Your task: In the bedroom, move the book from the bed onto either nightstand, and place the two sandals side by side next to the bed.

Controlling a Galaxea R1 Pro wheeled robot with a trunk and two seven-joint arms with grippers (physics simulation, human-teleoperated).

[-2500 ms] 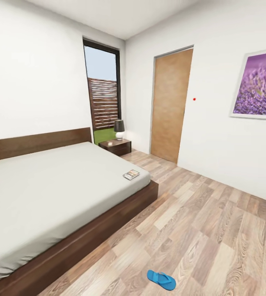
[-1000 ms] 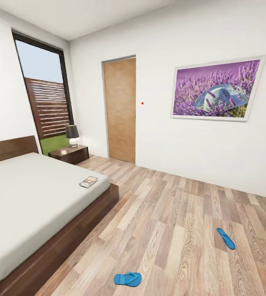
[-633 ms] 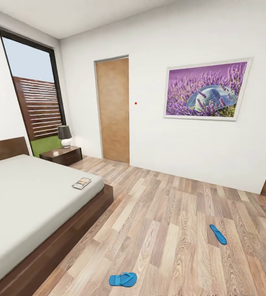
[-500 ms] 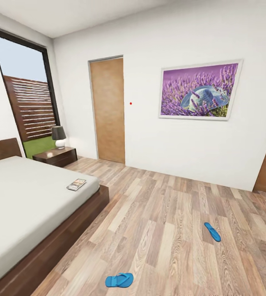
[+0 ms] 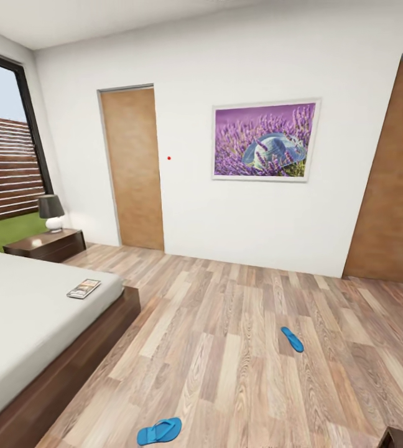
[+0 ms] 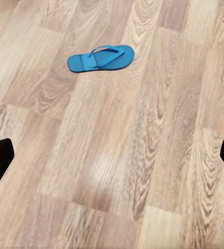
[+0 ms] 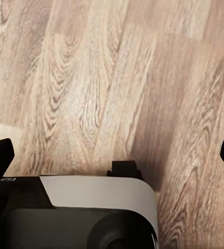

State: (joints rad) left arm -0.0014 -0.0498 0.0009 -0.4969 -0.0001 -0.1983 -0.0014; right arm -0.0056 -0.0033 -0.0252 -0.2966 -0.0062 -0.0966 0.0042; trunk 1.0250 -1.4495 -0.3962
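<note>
The thin light-covered paperback book (image 5: 84, 289) lay flat on the pale grey mattress of the low dark-wood platform bed (image 5: 15, 323), right by the mattress's foot-end corner on the side facing the open floor. Beyond that, the low dark brown two-drawer nightstand (image 5: 45, 244) stood against the wall past the bed, carrying a small lamp with a dark shade and white base (image 5: 51, 212), and behind it the tall dark-framed window (image 5: 5, 174) showed a slatted fence and grass.

Out on the brown wood-plank floor (image 5: 239, 348), the two sandals were well apart. One bright blue flip-flop (image 5: 159, 430) sat near the bed's foot end, close to the lower edge of the head view; the left wrist camera had it too (image 6: 100, 57), strap up, lying flat on the planks. The other blue flip-flop (image 5: 292, 339) lay farther out in the middle of the floor.

On the white far wall hung a white-framed picture of purple lavender (image 5: 265, 140), between a light wooden door (image 5: 132, 168) and a second brown door (image 5: 391, 180).

The left gripper (image 6: 112, 158) was spread wide, its dark fingertips at opposite edges of its wrist view, gripping nothing. The right gripper (image 7: 112, 155) was likewise released and empty, hanging over the robot's own white-and-dark body (image 7: 86, 212).
</note>
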